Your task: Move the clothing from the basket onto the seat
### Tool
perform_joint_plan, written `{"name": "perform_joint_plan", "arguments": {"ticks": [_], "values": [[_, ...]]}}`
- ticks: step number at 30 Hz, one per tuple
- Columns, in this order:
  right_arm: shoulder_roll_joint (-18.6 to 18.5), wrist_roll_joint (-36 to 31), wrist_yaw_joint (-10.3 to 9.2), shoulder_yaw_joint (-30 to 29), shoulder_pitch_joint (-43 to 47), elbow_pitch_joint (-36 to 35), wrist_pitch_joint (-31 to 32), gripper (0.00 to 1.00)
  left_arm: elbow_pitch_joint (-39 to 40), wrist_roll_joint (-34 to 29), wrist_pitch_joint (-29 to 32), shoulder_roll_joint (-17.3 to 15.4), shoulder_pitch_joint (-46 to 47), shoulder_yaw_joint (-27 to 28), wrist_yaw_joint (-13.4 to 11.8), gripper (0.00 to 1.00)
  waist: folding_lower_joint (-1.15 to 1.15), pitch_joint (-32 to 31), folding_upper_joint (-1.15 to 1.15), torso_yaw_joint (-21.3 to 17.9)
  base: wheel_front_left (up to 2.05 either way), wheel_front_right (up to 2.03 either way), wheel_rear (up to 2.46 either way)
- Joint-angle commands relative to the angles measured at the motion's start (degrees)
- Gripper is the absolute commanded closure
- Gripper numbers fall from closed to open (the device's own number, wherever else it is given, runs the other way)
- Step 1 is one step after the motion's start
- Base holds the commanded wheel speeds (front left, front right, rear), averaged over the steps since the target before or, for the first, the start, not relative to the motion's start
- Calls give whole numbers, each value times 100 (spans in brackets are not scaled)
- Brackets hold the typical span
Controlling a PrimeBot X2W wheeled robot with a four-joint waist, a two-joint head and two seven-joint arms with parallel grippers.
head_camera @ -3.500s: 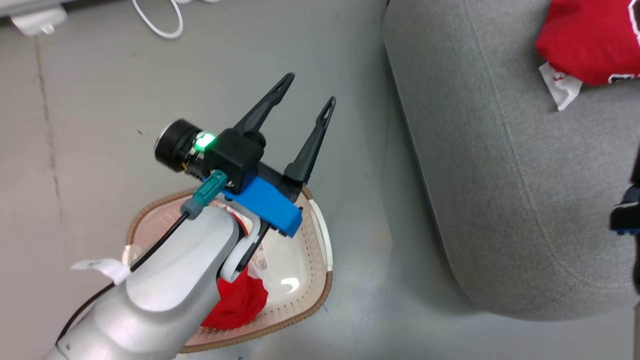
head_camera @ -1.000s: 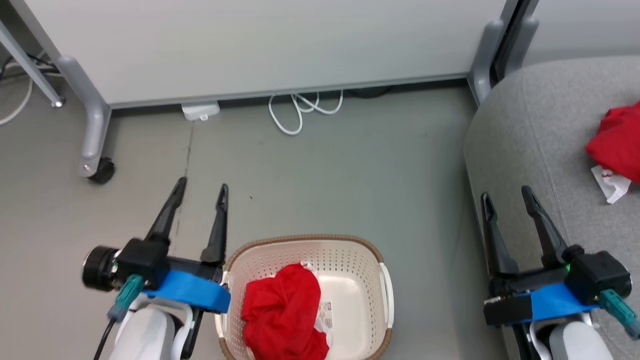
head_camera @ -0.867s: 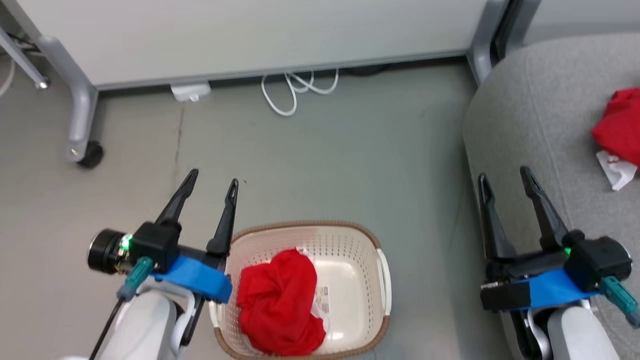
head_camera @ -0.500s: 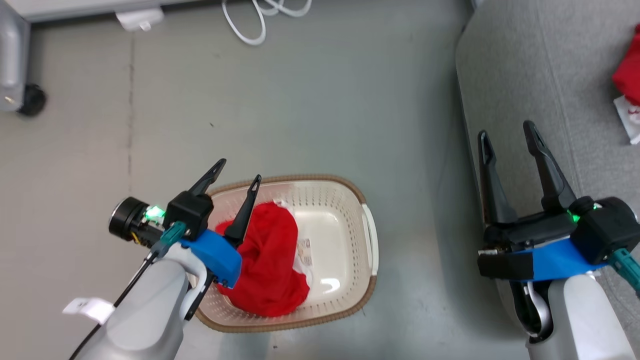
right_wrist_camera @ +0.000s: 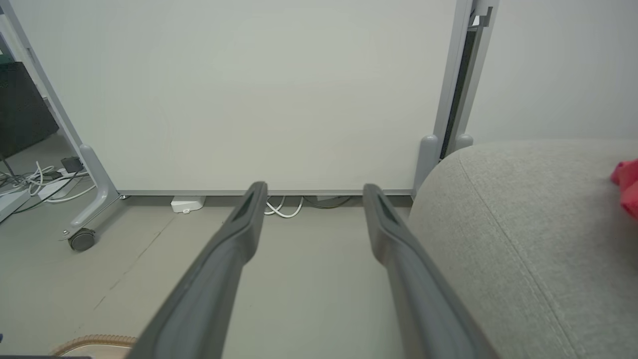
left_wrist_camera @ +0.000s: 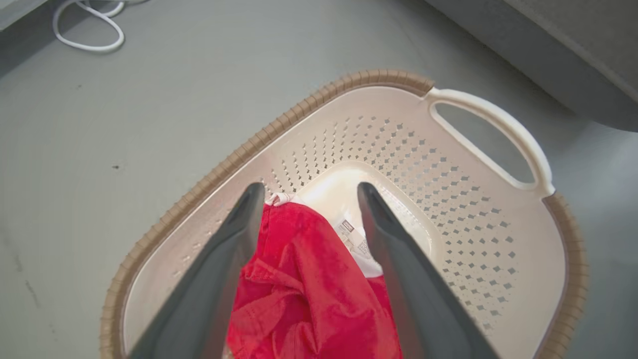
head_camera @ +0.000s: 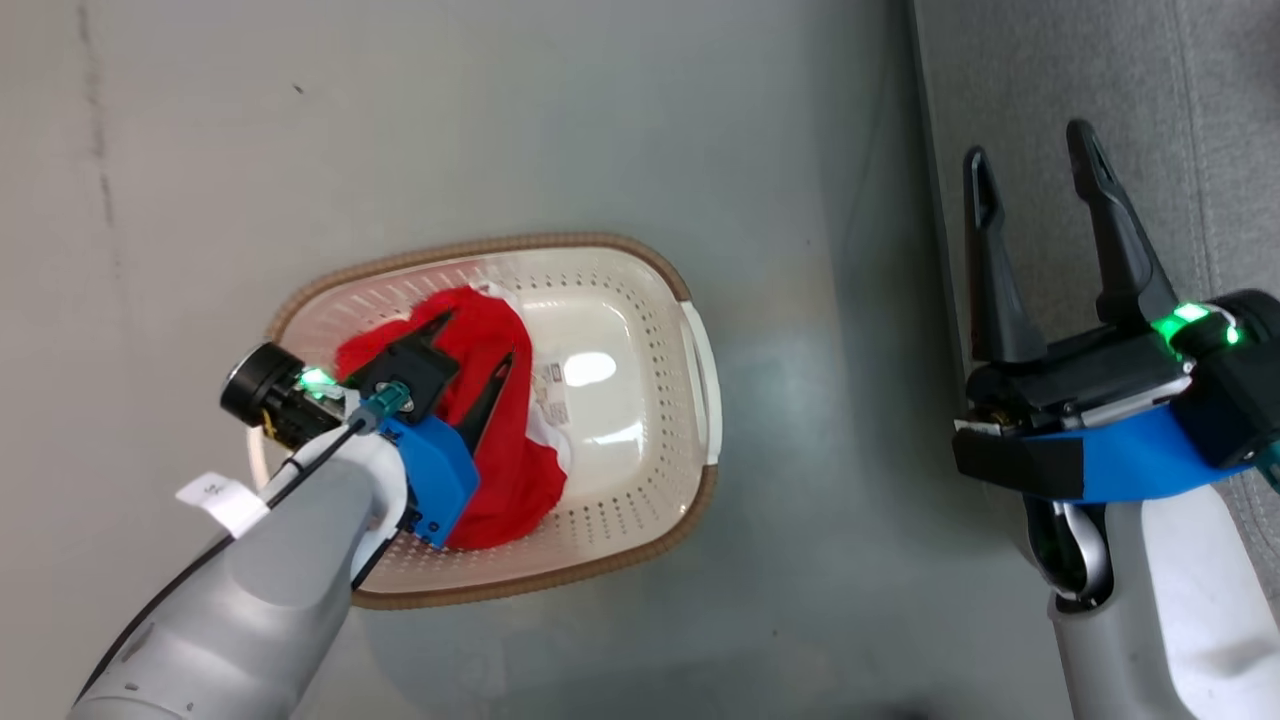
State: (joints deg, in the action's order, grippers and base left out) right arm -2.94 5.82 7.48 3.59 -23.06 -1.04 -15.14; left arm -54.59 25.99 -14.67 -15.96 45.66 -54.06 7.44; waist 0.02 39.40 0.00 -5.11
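Left gripper (head_camera: 476, 337), jaws wide, above basket (head_camera: 640, 440), red clothing (left_wrist_camera: 304, 279) below its fingers (left_wrist_camera: 214, 279), ungripped; right gripper (head_camera: 1030, 142), equally wide and empty, held above floor (head_camera: 500, 100) beside seat (head_camera: 1200, 100) edge.

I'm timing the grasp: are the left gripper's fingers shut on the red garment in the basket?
No, the left gripper's fingers stand wide apart over the red garment in the left wrist view.
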Motion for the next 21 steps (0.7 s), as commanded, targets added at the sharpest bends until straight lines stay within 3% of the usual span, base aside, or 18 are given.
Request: {"name": "perform_joint_plan", "arguments": {"ticks": [1, 10, 21], "values": [[8, 25, 3, 19, -97, -33, -1, 0, -66, 49, 37, -39, 63, -25, 2, 0, -2, 233, 0, -146, 0, 0, 0], [9, 101, 3, 175, -412, -271, -1, 0, -827, 421, 528, -115, 544, -875, 2, 0, -2, 864, 0, -397, 0, 0, 0], [8, 74, 3, 180, -608, -536, -1, 0, -1517, 674, 1558, -76, 1041, -1343, 3, 0, -2, 1522, 0, -490, 0, 0, 0]]}}
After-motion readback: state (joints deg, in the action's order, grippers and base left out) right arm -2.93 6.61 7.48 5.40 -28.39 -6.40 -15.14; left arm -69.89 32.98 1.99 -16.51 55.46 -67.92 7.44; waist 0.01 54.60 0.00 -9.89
